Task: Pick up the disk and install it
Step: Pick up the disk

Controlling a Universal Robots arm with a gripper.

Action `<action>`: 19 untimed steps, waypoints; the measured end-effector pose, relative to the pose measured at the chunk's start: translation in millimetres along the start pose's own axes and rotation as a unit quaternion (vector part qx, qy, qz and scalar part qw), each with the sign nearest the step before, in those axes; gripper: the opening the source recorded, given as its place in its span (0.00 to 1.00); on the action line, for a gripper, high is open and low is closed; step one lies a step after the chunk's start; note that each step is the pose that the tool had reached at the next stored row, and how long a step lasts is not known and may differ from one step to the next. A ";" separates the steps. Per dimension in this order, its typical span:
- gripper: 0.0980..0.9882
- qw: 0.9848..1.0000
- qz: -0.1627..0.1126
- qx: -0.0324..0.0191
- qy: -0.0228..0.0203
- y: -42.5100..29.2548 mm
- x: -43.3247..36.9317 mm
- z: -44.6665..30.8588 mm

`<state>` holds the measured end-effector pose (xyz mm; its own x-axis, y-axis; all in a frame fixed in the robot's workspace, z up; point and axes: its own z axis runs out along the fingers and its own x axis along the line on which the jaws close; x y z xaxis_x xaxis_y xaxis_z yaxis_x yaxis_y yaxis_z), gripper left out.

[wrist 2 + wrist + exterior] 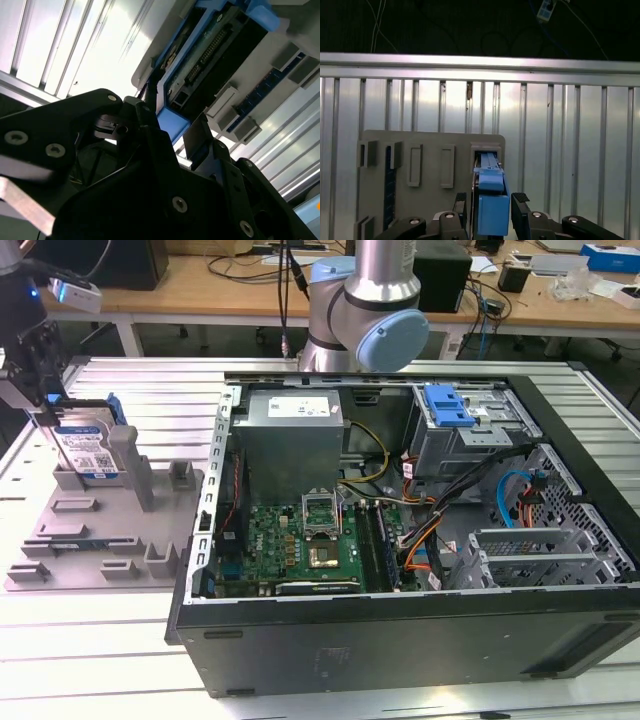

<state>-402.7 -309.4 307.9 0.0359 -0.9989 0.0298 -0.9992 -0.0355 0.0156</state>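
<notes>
The gripper [47, 408] hangs at the exterior view's left, straddling the top edge of the disk [86, 450]; whether it is clamped on the disk or loose around it cannot be told; the disk stands upright on its edge in a slot of the grey parts fixture [110, 540], its white-and-blue label facing the camera; in the first wrist view its blue frame [493, 207] sits between the gripper's two sides; the fixture lies on the slatted aluminium table [150, 390], just beside the open computer case [400, 640].
</notes>
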 end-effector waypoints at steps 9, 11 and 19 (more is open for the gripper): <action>0.43 1.000 0.001 0.000 0.000 0.0 -0.1 2.8; 0.43 1.000 0.001 0.000 0.000 0.0 -0.1 2.8; 0.43 1.000 0.006 0.000 0.000 0.0 -0.1 3.9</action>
<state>-402.7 -309.4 304.0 0.0234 -0.9993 0.0300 -0.9996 -0.0229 0.0159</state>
